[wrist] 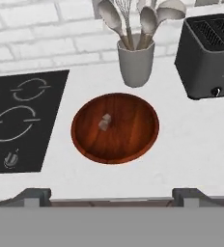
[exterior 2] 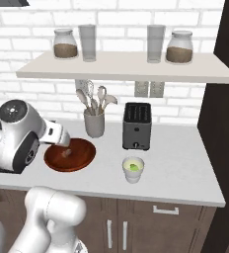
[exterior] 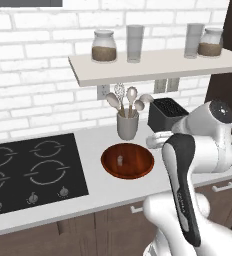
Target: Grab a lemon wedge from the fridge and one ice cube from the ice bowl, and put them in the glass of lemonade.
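The white arm (exterior: pixel 180 180) bends forward and down, its claw (wrist: pixel 111 195) empty, jaws spread wide.

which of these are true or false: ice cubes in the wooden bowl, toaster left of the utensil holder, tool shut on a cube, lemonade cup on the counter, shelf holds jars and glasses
1. Ice cubes lie in the ice bowl. True.
2. The toaster stands left of the utensil holder. False: it stands to its right.
3. The tool is shut on a cube. False: it is open above the bowl, holding nothing.
4. The glass of lemonade stands on the counter. True.
5. The shelf holds jars and glasses. True.
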Motion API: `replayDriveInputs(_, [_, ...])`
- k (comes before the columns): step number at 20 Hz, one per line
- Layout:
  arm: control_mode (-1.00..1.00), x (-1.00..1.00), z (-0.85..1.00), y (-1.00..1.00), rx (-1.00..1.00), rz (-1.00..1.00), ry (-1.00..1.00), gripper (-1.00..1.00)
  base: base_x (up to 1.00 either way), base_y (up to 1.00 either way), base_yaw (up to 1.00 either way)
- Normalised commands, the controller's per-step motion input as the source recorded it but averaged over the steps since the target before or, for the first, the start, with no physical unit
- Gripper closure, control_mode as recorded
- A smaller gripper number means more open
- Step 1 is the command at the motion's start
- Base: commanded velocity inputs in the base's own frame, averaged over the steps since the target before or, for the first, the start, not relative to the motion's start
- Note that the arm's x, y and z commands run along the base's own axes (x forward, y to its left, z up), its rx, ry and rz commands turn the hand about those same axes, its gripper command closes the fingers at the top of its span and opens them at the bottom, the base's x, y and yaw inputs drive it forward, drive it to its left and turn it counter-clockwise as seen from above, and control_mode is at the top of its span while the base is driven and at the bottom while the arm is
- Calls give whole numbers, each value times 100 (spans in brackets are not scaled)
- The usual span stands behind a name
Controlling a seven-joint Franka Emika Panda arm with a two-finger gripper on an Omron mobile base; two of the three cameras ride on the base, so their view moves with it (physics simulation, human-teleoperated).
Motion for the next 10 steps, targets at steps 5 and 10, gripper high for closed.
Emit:
replayDriveInputs(5, [-100,1,-26,34,1,-3,37,-100,0,0,0])
replayDriveInputs(10, [-100,-3,-32,0,0,3,13,-100,0,0,0])
